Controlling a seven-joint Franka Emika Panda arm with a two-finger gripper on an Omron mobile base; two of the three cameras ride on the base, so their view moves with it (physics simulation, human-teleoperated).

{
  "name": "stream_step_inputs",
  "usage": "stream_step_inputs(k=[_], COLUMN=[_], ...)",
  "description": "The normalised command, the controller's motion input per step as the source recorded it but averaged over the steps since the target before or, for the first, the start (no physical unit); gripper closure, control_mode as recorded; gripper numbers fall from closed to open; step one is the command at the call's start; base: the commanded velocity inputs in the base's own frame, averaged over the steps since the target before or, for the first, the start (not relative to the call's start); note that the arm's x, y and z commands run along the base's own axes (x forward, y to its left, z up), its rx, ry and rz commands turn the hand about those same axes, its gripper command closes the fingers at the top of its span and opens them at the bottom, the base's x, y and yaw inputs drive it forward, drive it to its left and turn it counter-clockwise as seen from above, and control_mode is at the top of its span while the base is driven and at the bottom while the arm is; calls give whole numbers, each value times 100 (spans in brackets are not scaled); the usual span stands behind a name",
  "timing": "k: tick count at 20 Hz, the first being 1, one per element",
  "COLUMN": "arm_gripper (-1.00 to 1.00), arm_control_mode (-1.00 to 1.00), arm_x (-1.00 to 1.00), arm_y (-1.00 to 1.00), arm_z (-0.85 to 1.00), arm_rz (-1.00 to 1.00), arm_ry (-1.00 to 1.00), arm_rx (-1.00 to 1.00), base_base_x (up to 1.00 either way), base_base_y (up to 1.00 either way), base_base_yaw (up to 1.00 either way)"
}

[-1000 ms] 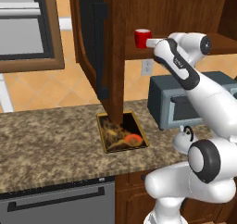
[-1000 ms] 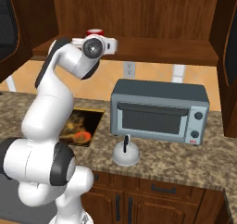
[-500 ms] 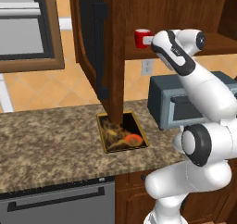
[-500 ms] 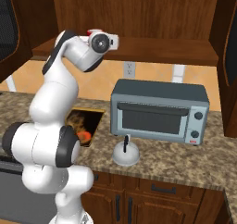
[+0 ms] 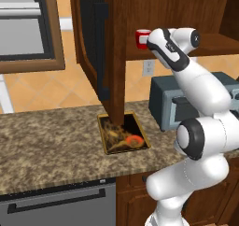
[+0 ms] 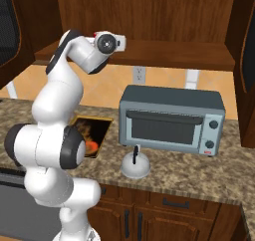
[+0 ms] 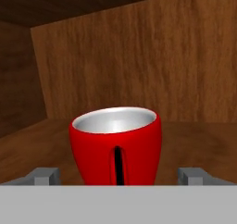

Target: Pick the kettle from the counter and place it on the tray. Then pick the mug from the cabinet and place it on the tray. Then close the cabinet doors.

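This is a home kitchen, rendered rather than filmed. A speckled granite countertop (image 5: 51,141) runs along the wall over dark wooden base cupboards (image 6: 164,212) and a grey built-in appliance front with a bar handle (image 5: 60,206). A grey toaster oven (image 6: 172,119) stands on the countertop beside a small kettle (image 6: 135,165) and a picture tray (image 5: 123,134). Above hangs a reddish-brown wall cabinet (image 5: 116,47) with an open door (image 5: 95,43) and a red mug (image 7: 115,144) on its shelf. Tan tiled wall, a socket (image 6: 140,75) and a brown-framed window (image 5: 28,29) complete the room
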Motion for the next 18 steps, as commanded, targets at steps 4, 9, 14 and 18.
stream_step_inputs(k=[4, 9, 14, 18], arm_gripper=[100, 100, 100, 100], arm_control_mode=[-100, -100, -100, -100], arm_x=[2, 0, 0, 0], arm_y=[0, 0, 0, 0], arm_z=[0, 0, 0, 0], arm_rz=[0, 0, 0, 0], arm_ry=[0, 0, 0, 0], arm_rx=[0, 0, 0, 0], base_base_x=[0, 0, 0, 0], base_base_y=[0, 0, 0, 0], base_base_yaw=[0, 0, 0, 0])
